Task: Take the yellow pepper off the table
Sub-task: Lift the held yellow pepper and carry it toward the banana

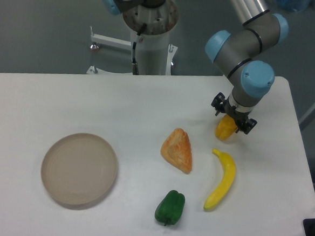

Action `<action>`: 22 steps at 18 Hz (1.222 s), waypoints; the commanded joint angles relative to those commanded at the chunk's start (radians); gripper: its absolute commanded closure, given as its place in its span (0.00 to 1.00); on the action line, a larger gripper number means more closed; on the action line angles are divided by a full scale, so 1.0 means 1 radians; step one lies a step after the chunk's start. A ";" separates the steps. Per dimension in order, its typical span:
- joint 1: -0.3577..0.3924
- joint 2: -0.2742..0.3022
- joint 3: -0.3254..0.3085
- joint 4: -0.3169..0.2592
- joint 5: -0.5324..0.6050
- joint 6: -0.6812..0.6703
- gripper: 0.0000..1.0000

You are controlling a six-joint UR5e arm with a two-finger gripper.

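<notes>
The yellow pepper [225,130] is small, glossy and yellow-orange. It is at the right back of the white table [120,104], and its top is hidden under the gripper. My gripper [232,119] points straight down right over the pepper, with its black finger links spread to either side. The fingertips are hidden behind the wrist and the pepper. I cannot tell whether they press on the pepper, or whether the pepper rests on the table or hangs just above it.
A yellow banana [221,179] lies just in front of the pepper. An orange-and-yellow mottled wedge [178,149] lies to its left. A green pepper [170,207] is near the front edge. A round beige plate [78,170] sits at the left.
</notes>
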 joint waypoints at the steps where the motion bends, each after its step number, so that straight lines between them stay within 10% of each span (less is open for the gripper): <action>1: 0.000 0.000 0.006 -0.002 0.000 0.000 0.49; 6: 0.005 0.003 0.037 -0.006 0.000 0.003 0.53; 15: -0.063 -0.098 0.296 -0.008 -0.020 -0.006 0.54; 22: -0.075 -0.124 0.333 -0.008 -0.025 -0.011 0.54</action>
